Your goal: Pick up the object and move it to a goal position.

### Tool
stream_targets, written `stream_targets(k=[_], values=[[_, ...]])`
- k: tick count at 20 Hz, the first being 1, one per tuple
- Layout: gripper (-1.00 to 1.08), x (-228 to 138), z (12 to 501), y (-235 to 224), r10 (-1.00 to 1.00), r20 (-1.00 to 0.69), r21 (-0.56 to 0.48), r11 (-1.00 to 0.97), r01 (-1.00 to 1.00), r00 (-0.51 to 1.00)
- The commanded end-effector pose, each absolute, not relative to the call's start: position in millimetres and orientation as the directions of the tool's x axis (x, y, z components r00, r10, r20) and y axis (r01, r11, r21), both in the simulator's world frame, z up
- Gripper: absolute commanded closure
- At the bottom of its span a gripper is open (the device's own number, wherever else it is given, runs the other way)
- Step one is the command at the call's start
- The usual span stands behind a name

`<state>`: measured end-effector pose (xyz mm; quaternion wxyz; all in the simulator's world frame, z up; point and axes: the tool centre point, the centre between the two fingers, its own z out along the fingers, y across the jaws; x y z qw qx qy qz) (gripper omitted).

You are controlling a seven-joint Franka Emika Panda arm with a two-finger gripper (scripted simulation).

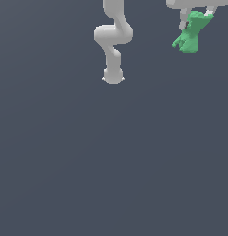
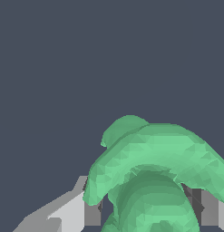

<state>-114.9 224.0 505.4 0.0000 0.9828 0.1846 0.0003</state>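
While the scene reads from the exterior view's left to its right, the lines below follow that order.

Surroundings: a plain dark grey-blue ground (image 1: 87, 161) fills both views; nothing else lies on it in the exterior view's left or lower parts.

Arm: the white Panda arm (image 1: 113, 37) stands at the upper middle of the exterior view, its base (image 1: 113, 76) planted on the ground and its links winding up out of the top edge.

In the way: nothing stands between the arm's base and the object; the ground around both is the same flat colour.

Claw: the claw (image 1: 197, 16) comes in at the top right corner of the exterior view, cut off by the frame edge. Its fingers (image 2: 90, 208) sit close on either side of the object in the wrist view, pressed against it, so it has the object clasped.

Object, place: the green object (image 1: 189, 34) hangs from the claw at the exterior view's upper right, well to the right of the arm's base. Whether it is clear of the ground I cannot tell.

Object, axis: its long axis runs tilted, the upper end in the claw and the lower, knobbly end down toward the exterior view's left.

Object, wrist view: its lumpy green body (image 2: 154, 172) bulges out past the fingers.
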Motion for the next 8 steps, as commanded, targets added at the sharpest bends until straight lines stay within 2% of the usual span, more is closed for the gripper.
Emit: stream_targets(k=[1, 8], values=[[1.08, -115.6, 512.3, 228.4, 0.362, 0.0, 0.0, -0.932, 0.362, 0.932], [1.08, -115.5, 518.2, 232.4, 0.362, 0.0, 0.0, -0.932, 0.362, 0.932]])
